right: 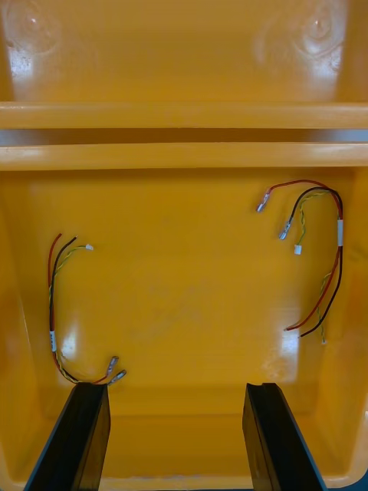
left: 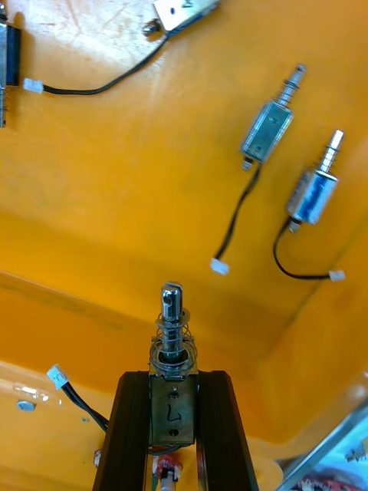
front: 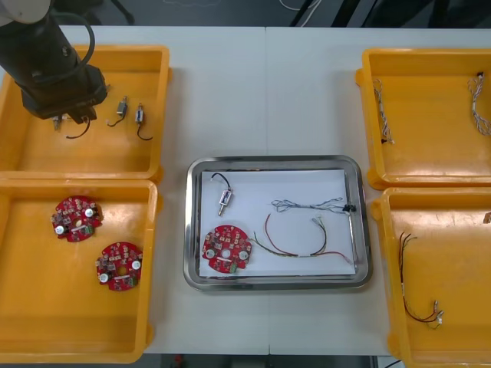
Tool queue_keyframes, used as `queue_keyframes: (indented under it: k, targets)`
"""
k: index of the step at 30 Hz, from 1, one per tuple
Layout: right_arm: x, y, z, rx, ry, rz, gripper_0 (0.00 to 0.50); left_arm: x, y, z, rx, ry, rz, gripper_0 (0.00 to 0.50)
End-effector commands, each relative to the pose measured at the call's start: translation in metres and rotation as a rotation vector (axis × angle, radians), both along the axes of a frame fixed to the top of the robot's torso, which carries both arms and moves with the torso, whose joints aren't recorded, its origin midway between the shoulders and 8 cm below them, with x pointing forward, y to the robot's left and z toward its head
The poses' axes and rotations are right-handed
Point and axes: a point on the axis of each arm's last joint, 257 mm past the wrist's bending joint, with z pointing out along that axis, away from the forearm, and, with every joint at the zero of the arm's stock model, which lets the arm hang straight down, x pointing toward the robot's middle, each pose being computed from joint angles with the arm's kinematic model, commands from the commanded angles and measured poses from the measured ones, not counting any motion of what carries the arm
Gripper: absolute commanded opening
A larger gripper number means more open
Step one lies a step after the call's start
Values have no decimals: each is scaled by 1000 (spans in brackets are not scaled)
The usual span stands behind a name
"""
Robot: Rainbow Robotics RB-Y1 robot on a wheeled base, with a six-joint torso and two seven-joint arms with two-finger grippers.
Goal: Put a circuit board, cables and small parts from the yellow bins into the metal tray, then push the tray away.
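My left gripper (front: 65, 116) is over the far left yellow bin (front: 157, 92), shut on a small metal part (left: 172, 360) whose black lead (front: 77, 132) hangs below. Four more small metal parts (front: 121, 107) (front: 140, 115) lie on the bin floor beside it. The metal tray (front: 360, 222) in the middle holds a small metal part (front: 224, 201), a red circuit board (front: 226, 249), a blue and white cable (front: 311, 205) and a red and yellow cable (front: 299, 244). My right gripper (right: 176, 387) stands open above the near right bin's floor (right: 184, 307), with nothing between its fingers.
The near left bin (front: 23, 322) holds two circuit boards (front: 75, 218) (front: 119, 265). The far right bin (front: 430, 138) holds twisted cables (front: 382, 111). In the near right bin (front: 460, 307) lie red and black cables (right: 314, 245) (right: 61, 307). Bare table lies beyond the tray.
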Motion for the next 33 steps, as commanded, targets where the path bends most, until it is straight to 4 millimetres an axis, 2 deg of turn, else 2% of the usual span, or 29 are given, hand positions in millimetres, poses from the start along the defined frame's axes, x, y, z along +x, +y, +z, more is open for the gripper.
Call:
queue_keyframes:
  k: [1,6,15,28,33]
  targets:
    - [-1,1,7,-15,-25,51,500,3,-34,47,-29,-88,-18,0]
    - [-1,3,6,-12,-26,65,500,-2,-66,52,-19,-115,-62,0]
    - [2,6,9,-12,-37,83,500,-4,-140,53,-30,-198,-135,0]
    - [2,7,9,-10,-38,89,500,-42,-240,19,-4,-199,-263,0]
    - [3,8,9,-9,-38,91,500,-57,-259,-3,36,-166,-312,0]
